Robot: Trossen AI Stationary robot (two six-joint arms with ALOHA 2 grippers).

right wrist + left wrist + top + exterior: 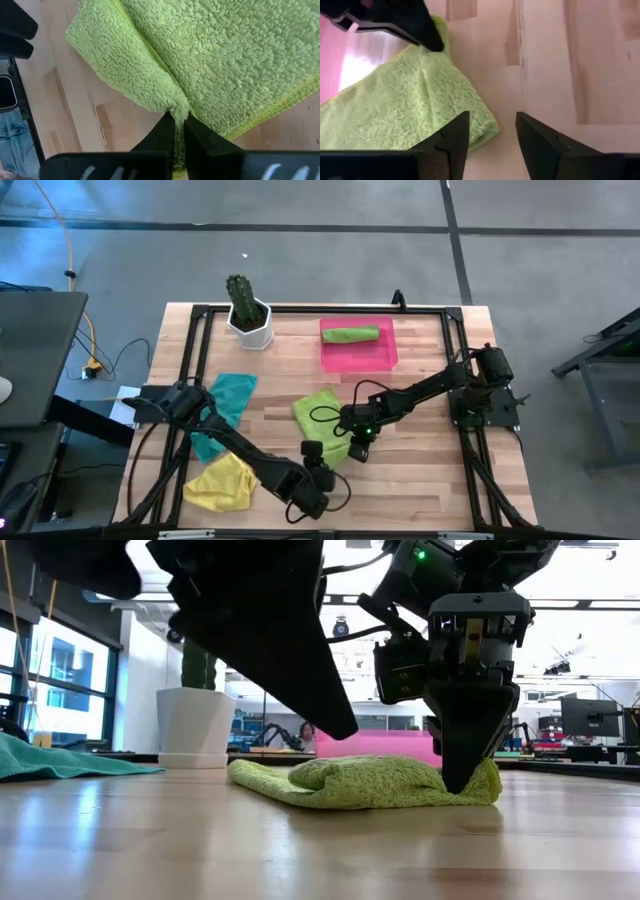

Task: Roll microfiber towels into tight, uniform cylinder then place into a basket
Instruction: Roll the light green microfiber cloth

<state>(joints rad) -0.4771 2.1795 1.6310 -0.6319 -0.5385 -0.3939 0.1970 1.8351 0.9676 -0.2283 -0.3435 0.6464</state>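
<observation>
Right claw point(179, 131) we see pinching a fold of the lime green towel point(322, 416) mid-bench point(420, 480); left claw point(492, 137) spread beside its edge. Behind lie the pink basket point(385, 358) holding a green roll point(350, 334) and the cactus pot point(250, 328); to the left, teal towel point(228, 395), yellow towel point(222, 483).

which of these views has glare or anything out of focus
Low view: bright windows behind leave the arms as dark silhouettes; the tabletop up close is blurred. Left wrist view: the pink basket glares, the wood looks washed out. Right wrist view: the lime towel is sharp.
</observation>
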